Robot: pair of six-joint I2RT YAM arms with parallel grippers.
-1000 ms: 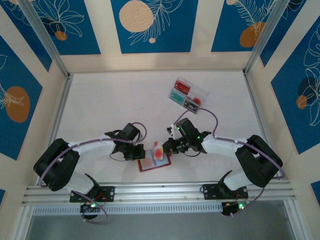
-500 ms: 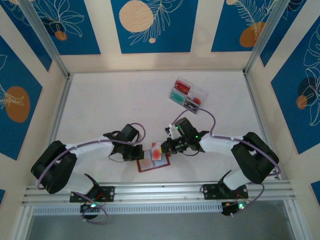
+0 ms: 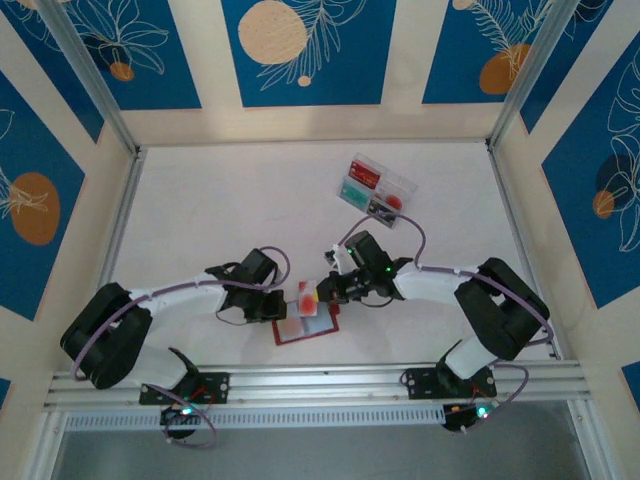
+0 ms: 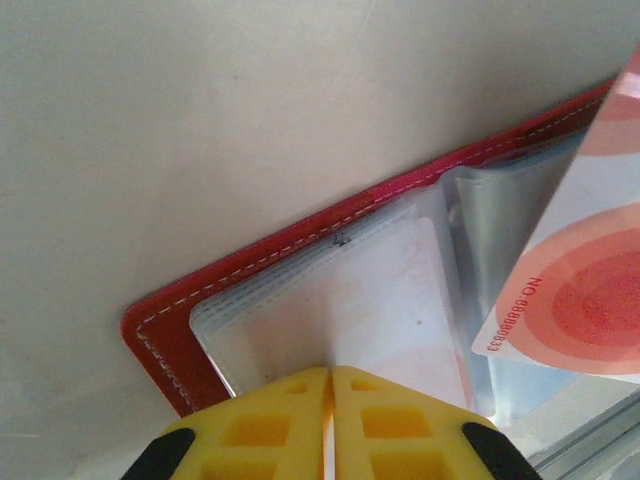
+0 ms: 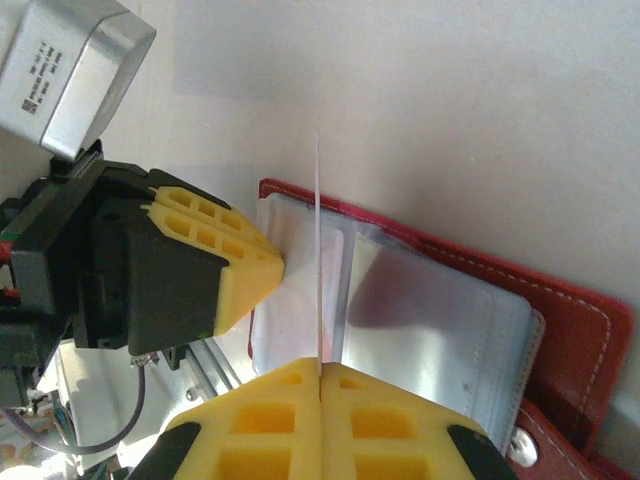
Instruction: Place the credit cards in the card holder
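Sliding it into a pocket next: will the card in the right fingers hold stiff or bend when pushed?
Probably stiff: the card looks straight edge-on above the right fingers. Its smooth face may be slippery. The clear sleeves look floppier, bowing off the card holder.

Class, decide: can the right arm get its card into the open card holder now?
Probably yes: the right gripper holds the card edge-on over the clear pockets of the card holder, nothing between; the left gripper sits at their edge.

The card holder's (image 4: 250,265) red leather-look cover, stitched in white, looked matt on the smooth, matt pale table (image 4: 250,110); its clear plastic pockets (image 4: 350,300) and the credit card (image 4: 575,290) shone glossy, the yellow fingers (image 4: 270,430) dull moulded plastic.
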